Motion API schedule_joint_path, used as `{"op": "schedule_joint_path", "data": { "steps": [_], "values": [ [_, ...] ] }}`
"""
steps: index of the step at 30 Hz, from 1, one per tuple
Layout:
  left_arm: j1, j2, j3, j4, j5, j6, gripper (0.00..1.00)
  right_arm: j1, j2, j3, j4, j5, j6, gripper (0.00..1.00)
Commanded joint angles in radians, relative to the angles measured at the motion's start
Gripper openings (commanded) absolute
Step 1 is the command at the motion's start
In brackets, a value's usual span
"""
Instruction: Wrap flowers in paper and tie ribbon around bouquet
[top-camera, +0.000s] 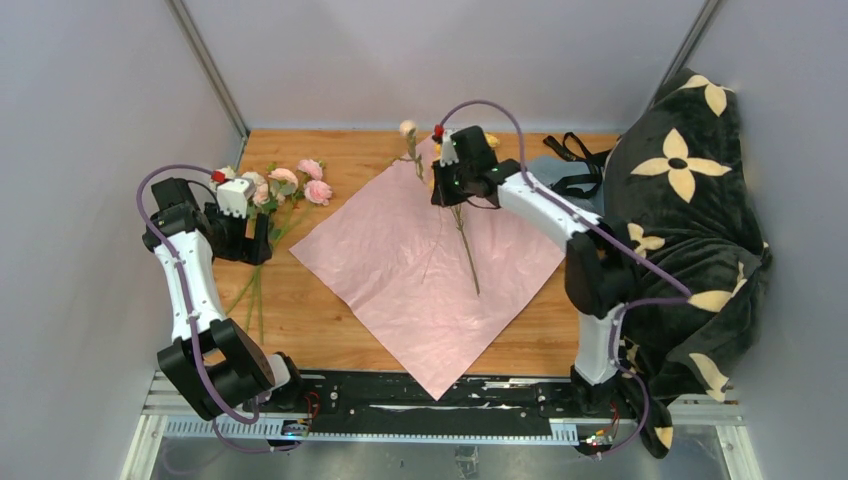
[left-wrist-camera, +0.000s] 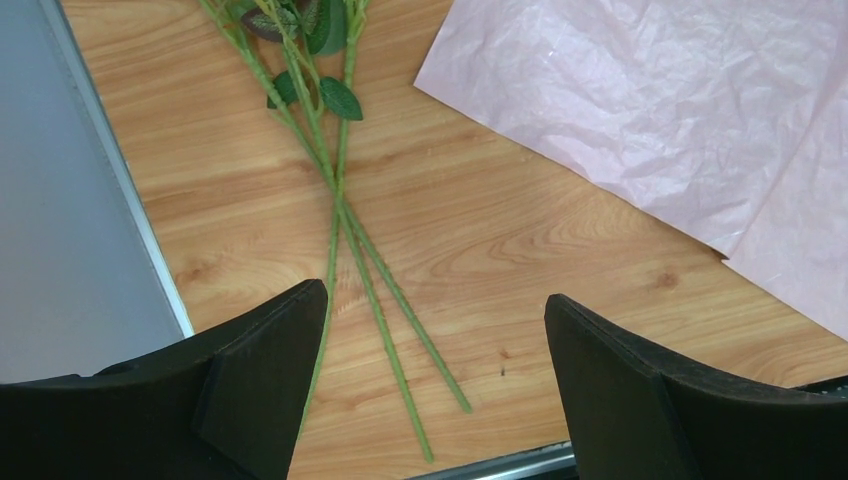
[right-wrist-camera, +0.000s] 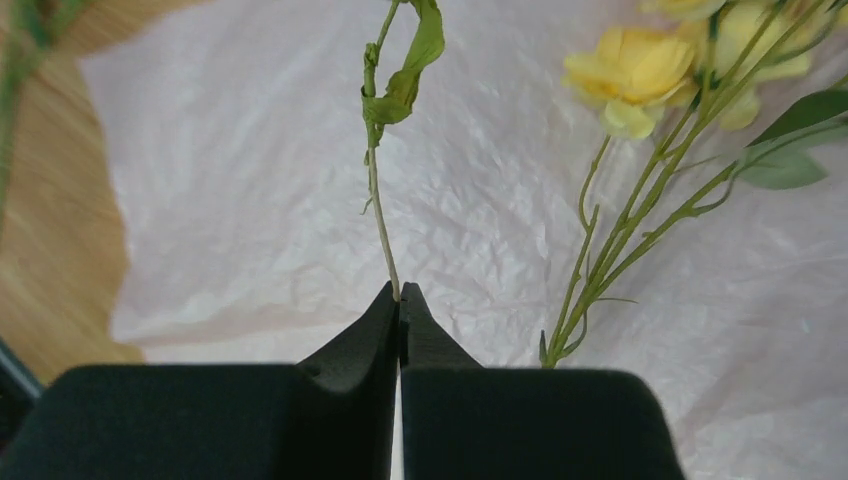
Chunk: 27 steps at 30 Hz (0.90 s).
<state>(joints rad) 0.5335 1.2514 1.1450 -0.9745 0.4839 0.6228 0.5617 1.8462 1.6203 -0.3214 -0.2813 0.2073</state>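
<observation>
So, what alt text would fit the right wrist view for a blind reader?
The right end effector is shut on a thin green stem above crinkly pale pink paper. Yellow flowers show at the picture's upper right.

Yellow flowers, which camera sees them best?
The right wrist view. The yellow flowers sit close up there, petals and green stems clear over the paper. The top view shows only a tiny yellow speck, mostly hidden by the right arm. The left wrist view shows none, just other stems.
</observation>
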Motion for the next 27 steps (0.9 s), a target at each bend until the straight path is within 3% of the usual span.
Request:
{"op": "schedule_joint_path", "data": {
  "steps": [1,4,8,11,15,17,20,23,27],
  "values": [
    [0.002,-0.016,-0.001,-0.001,-0.035,0.031,0.89,0.013,0.166,0.056,-0.097,0.057,-0.104,0.02],
    [0.001,-0.008,-0.013,-0.001,-0.034,0.034,0.89,0.016,0.228,0.122,-0.183,0.153,-0.162,0.14],
    [0.002,0.004,-0.022,0.000,-0.037,0.043,0.89,0.015,0.221,0.174,-0.294,0.200,-0.203,0.47],
    [0.001,0.022,-0.032,0.000,-0.054,0.048,0.89,0.022,0.141,0.160,-0.342,0.149,-0.178,0.57],
    [0.002,0.081,-0.059,0.036,-0.173,0.039,0.89,0.020,0.008,-0.017,-0.286,0.185,-0.103,0.60],
    [0.001,0.116,-0.103,0.106,-0.276,0.044,0.88,0.007,-0.013,-0.079,-0.283,0.229,-0.088,0.58],
    [0.001,0.183,-0.129,0.174,-0.405,0.078,0.88,-0.018,-0.009,-0.110,-0.304,0.177,-0.076,0.53],
    [0.002,0.307,-0.079,0.191,-0.447,0.060,0.77,-0.018,-0.007,-0.111,-0.306,0.153,-0.061,0.49],
    [0.002,0.387,-0.025,0.199,-0.336,-0.004,0.60,-0.016,0.008,-0.095,-0.303,0.150,-0.022,0.46]
  ]
}}
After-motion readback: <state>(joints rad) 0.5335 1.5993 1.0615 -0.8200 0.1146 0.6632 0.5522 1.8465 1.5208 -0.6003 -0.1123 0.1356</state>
